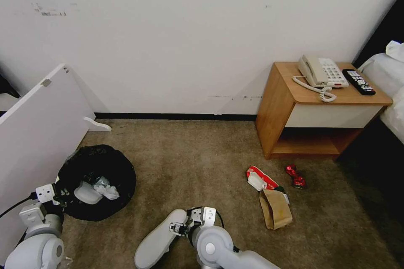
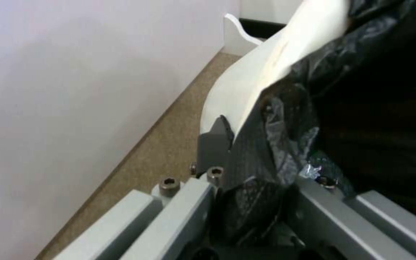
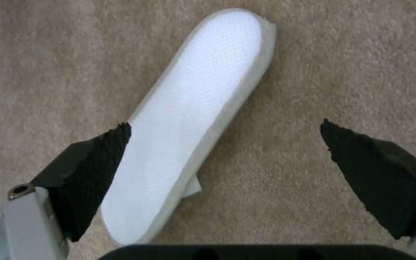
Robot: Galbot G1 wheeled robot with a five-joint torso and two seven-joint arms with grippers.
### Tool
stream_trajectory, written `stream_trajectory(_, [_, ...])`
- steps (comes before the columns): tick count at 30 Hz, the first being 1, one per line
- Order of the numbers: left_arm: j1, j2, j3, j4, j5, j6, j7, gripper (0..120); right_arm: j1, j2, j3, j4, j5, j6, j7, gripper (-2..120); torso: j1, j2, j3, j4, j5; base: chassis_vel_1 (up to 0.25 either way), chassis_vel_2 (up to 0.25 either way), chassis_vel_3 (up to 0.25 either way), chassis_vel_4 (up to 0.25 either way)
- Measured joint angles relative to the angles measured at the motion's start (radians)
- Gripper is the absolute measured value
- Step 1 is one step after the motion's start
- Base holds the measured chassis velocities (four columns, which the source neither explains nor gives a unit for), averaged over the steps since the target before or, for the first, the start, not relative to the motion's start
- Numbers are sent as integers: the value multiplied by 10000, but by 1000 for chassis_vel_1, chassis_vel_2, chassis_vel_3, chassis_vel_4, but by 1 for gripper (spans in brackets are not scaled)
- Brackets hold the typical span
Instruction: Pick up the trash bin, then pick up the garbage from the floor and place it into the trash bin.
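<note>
Lying sole-up on the carpet (image 1: 202,151), the white slipper (image 3: 189,119) has its long axis on a diagonal in the head view — one rounded end toward the centre of the floor, the other toward the robot's base. The right gripper (image 1: 180,228) hangs directly above it with its jaws spread wide; in the right wrist view one black pad (image 3: 92,169) overlaps the slipper's edge and the other stands well apart over bare carpet.

The left gripper (image 1: 63,193) is clenched on the near rim of the trash bin (image 1: 97,180); the left wrist view shows its fingers pinching the white wall and the black liner together. The bin sits just beside a white panel (image 1: 38,130), holding a second slipper and crumpled paper.

Open carpet separates the slipper from the remaining litter: a red-white packet (image 1: 261,178), a brown paper bag (image 1: 275,209) and a red can (image 1: 296,176), grouped before the nightstand (image 1: 277,109). No print on the packet is legible.
</note>
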Motion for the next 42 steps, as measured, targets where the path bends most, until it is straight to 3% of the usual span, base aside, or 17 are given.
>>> stream_trajectory(17, [119,52,-78,71,9,-65,34,0,-287,534,192,-786,-689,56,-924,100,0,2,0,0,-1,0,0,0,0])
stream_trajectory(25, [236,290,-190,175,-56,-137,113,0,-385,834,310,-1532,-1018,45,-1776,100,0,2,0,0,-1,0,0,0,0])
stream_trajectory(42, [279,531,-212,353,-133,-196,174,0,-330,1191,626,-2479,-1649,84,-2553,100,0,3,-1,-1,-2,0,0,0,0])
